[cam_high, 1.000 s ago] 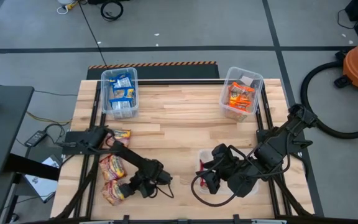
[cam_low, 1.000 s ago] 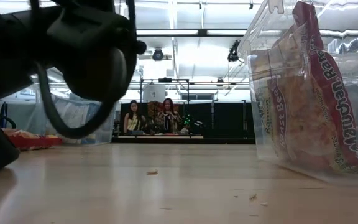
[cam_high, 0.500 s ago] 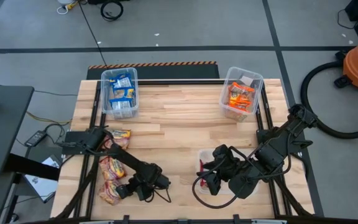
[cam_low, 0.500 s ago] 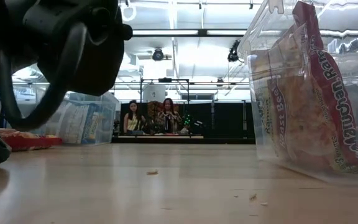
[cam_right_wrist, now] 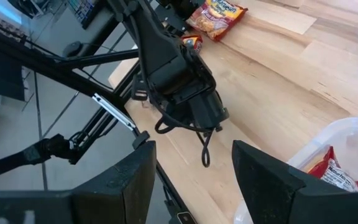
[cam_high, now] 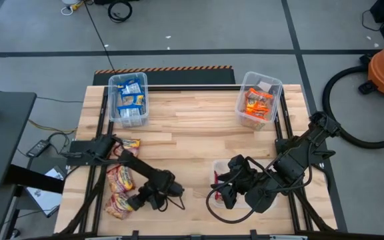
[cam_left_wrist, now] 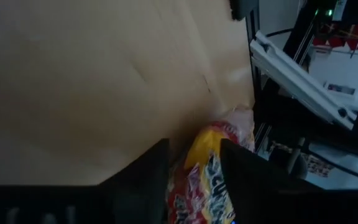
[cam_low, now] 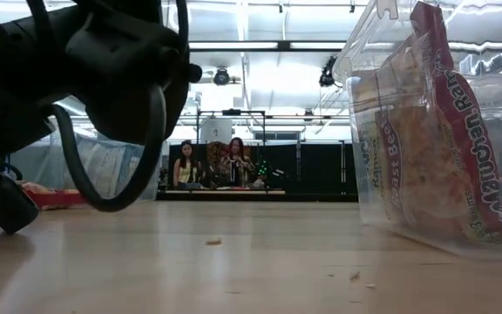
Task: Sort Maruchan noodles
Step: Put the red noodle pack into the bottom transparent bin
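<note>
Wood-plank table (cam_high: 192,127) serves as the reference surface. The left gripper (cam_high: 131,202) sits low at the table's front-left corner, its two dark fingers (cam_left_wrist: 148,180) parted and straddling the end of a red-and-yellow plastic ramen packet (cam_left_wrist: 207,174) that lies flat on the wood; a firm grip cannot be confirmed. Compared with half a second ago, the left arm's wrist has shifted slightly toward the table's centre, and in the low view its dark body now hides more of the far clear bin than before. Further red ramen packets (cam_high: 120,179) lie in a loose line along the table's left edge, behind the left gripper.

The right gripper (cam_high: 220,197) hangs at the table's front, right of centre, with its fingers (cam_right_wrist: 135,180) partly open and holding nothing; its position matches the earlier frames. Just beside it stands a clear plastic bin (cam_high: 217,167) containing a red beef-flavour packet (cam_low: 434,139) standing on edge against the bin wall.

At the table's rear left, a clear bin (cam_high: 128,100) holds blue-and-yellow packets (cam_high: 131,100). At the rear right, another clear bin (cam_high: 259,100) holds orange packets (cam_high: 257,103). Both are unchanged.
</note>
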`<state>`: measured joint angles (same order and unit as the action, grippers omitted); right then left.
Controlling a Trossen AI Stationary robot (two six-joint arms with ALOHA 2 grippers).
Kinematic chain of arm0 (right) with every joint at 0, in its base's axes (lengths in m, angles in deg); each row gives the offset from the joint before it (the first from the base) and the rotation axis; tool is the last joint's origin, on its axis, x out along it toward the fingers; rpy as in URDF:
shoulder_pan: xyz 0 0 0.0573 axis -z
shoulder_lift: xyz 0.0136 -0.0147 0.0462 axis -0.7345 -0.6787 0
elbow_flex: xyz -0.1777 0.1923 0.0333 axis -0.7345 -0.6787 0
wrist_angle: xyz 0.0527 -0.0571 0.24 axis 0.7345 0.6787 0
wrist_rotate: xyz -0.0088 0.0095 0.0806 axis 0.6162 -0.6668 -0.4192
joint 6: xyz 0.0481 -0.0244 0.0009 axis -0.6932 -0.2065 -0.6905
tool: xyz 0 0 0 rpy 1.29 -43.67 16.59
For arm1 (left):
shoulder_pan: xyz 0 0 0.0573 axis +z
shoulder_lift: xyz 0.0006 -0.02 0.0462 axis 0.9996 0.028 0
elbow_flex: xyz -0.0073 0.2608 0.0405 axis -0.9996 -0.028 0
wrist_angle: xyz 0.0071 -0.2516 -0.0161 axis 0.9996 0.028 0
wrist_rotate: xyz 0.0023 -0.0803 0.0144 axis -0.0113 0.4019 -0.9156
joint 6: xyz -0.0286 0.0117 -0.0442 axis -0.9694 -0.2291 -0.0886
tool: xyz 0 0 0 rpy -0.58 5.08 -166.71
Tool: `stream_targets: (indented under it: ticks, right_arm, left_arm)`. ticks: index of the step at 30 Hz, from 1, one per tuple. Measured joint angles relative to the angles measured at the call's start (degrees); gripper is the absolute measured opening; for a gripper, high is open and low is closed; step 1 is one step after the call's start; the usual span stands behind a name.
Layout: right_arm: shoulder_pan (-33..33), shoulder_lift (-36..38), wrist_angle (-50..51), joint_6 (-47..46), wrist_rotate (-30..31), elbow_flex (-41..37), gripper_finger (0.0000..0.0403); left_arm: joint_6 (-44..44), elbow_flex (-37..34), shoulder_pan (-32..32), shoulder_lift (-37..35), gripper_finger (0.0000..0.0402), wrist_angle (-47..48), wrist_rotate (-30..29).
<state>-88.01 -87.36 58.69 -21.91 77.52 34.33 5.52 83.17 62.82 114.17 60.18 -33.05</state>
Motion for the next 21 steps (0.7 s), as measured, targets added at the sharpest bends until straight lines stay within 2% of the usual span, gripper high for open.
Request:
stream_targets:
  ticks: [5, 10, 17, 21]
  right_arm:
    - [0.4, 0.0, -0.1, -0.6, 0.0, 0.0, 0.0216]
    - [0.4, 0.0, -1.2, -0.7, 0.0, 0.0, 0.0216]
    - [0.4, 0.0, -2.7, -0.6, 0.0, 0.1, 0.0216]
    - [0.6, 0.0, -2.7, -0.2, 0.1, 0.1, 0.0216]
  left_arm:
    - [4.0, -0.1, 0.6, 0.1, 0.0181, 3.0, -0.9]
    - [3.9, -0.5, 0.0, 0.1, 0.0175, 2.9, -0.7]
    - [4.0, -6.8, -0.4, -3.1, 0.0174, 3.2, -0.3]
    - [3.4, -7.5, -0.2, -4.5, 0.0174, 1.5, -1.3]
